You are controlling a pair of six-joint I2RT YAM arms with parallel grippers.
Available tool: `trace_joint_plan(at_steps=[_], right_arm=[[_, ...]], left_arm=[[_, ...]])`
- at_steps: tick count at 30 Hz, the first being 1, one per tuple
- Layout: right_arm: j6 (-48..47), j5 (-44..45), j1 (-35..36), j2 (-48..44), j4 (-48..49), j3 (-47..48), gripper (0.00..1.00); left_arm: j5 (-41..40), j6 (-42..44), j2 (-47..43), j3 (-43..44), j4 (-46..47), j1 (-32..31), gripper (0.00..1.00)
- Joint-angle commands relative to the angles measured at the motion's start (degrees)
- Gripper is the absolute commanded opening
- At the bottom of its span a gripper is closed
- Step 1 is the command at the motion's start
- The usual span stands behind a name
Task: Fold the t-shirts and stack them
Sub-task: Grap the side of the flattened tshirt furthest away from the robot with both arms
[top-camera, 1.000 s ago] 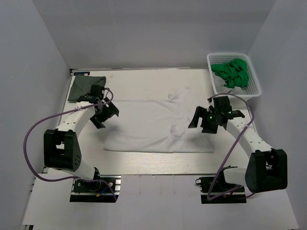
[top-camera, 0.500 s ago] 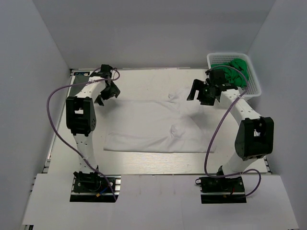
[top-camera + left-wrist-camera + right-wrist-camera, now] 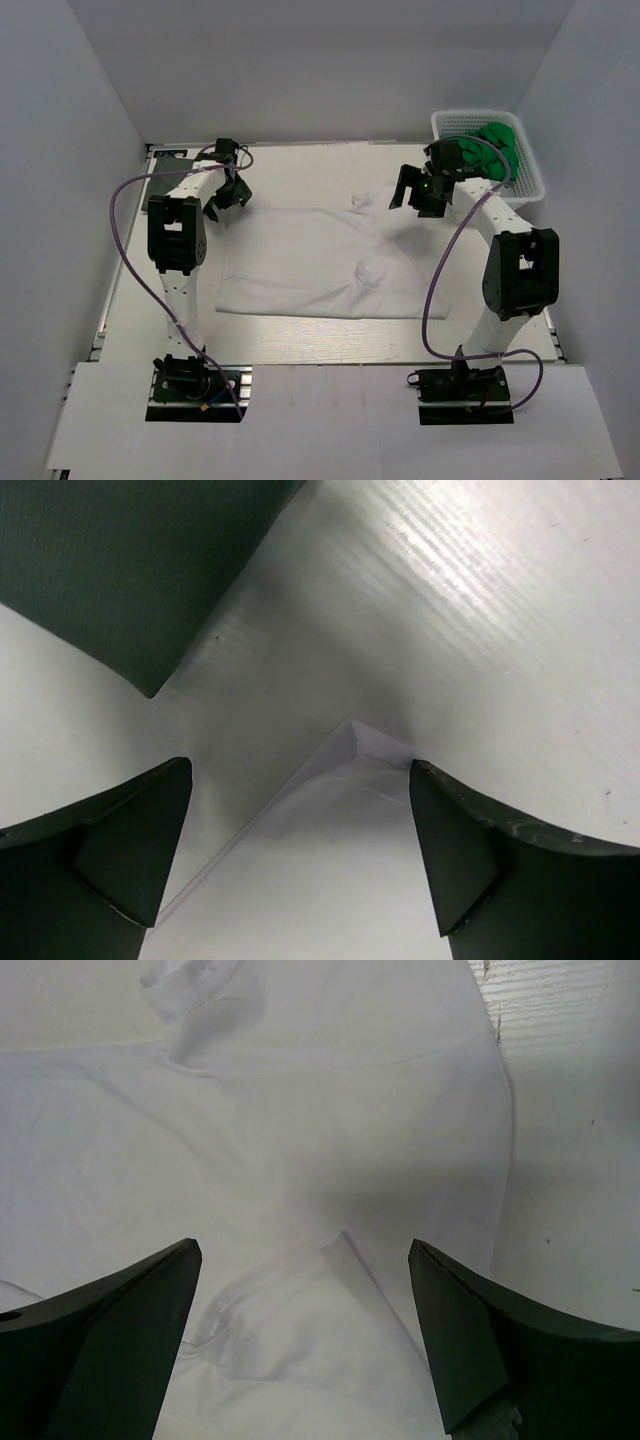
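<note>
Tabletop point(image 3: 300, 340) carried the white t-shirt point(image 3: 300, 260) flat. Left gripper point(image 3: 300, 850) and right gripper point(image 3: 300, 1340) hung wide open near its far corners (nothing held); both should pinch corners together, evenly.

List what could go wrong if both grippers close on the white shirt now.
1. The left gripper hangs open over just a thin corner of the white shirt; a slightly off pinch may close on bare table.
2. The dark shirt lies close beside it and could get nudged.
3. Under the right gripper the cloth is rumpled and layered, so it may catch one layer and fold crooked.
</note>
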Motion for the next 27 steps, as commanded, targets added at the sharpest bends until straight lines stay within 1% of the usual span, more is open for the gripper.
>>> trace_joint_plan(at_steps=[1, 3, 4, 7, 8, 10, 11, 13, 15, 17, 20, 21, 23, 24, 26, 27], right_arm=[[-0.79, -0.03, 0.04, 0.46, -0.13, 2.52, 0.90], [-0.79, 0.06, 0.04, 0.28, -0.22, 2.70, 0.90], [-0.96, 0.15, 0.04, 0.72, -0.13, 2.79, 0.90], [-0.96, 0.32, -0.05, 1.16, -0.48, 3.05, 0.90], [-1.14, 0.32, 0.04, 1.25, -0.48, 3.14, 0.90], [-1.14, 0.41, 0.04, 1.51, -0.57, 3.31, 0.90], [-1.14, 0.41, 0.04, 1.69, -0.57, 3.40, 0.90], [-1.31, 0.41, 0.04, 1.86, -0.75, 3.49, 0.90], [-1.84, 0.41, -0.04, 2.30, -0.75, 3.84, 0.90], [-2.54, 0.67, 0.04, 2.74, -0.49, 4.11, 0.90], [-4.12, 1.82, 0.22, 4.32, -0.05, 5.33, 0.90], [-4.30, 2.69, 0.13, 4.76, 0.39, 6.21, 0.90], [-4.30, 4.01, 0.22, 6.25, 0.83, 8.22, 0.90], [-4.04, 4.88, 0.22, 8.78, 0.83, 10.50, 0.90], [-3.77, 6.29, 0.13, 10.82, 0.57, 14.46, 0.90], [-3.69, 6.65, 0.22, 13.96, 0.57, 17.00, 0.90]], left_arm=[[0.43, 0.02, -1.13, 0.26, 4.22, -0.15, 1.00], [2.19, 0.02, 0.18, 0.26, 4.23, -0.15, 1.00], [2.89, 0.02, 0.19, 0.26, 4.23, -0.15, 0.98], [3.51, 0.02, 1.50, -0.35, 4.23, -0.15, 0.86], [3.52, 0.02, 1.51, -0.35, 4.23, -0.15, 0.78], [4.22, 0.02, 1.51, -1.23, 4.23, -0.15, 0.70], [4.22, 0.02, 0.99, -2.62, 5.01, -0.15, 0.56], [4.22, 0.63, 0.46, -3.17, 5.90, -0.15, 0.45], [4.22, 1.16, 0.46, -3.78, 6.60, -0.15, 0.32], [4.22, 2.30, 0.46, -3.26, 6.60, -0.15, 0.22], [4.22, 2.92, 1.77, -2.20, 5.47, -0.15, 0.11], [4.22, 3.44, 1.77, -1.68, 5.46, -0.15, 0.04], [3.70, 3.45, 2.30, -1.67, 4.84, -0.15, 0.00], [3.69, 3.45, 2.30, -1.67, 4.24, -0.15, 0.00], [3.69, 3.97, 2.30, -1.67, 4.23, -0.15, 0.00], [3.69, 3.97, 2.30, -2.28, 4.23, -0.15, 0.00]])
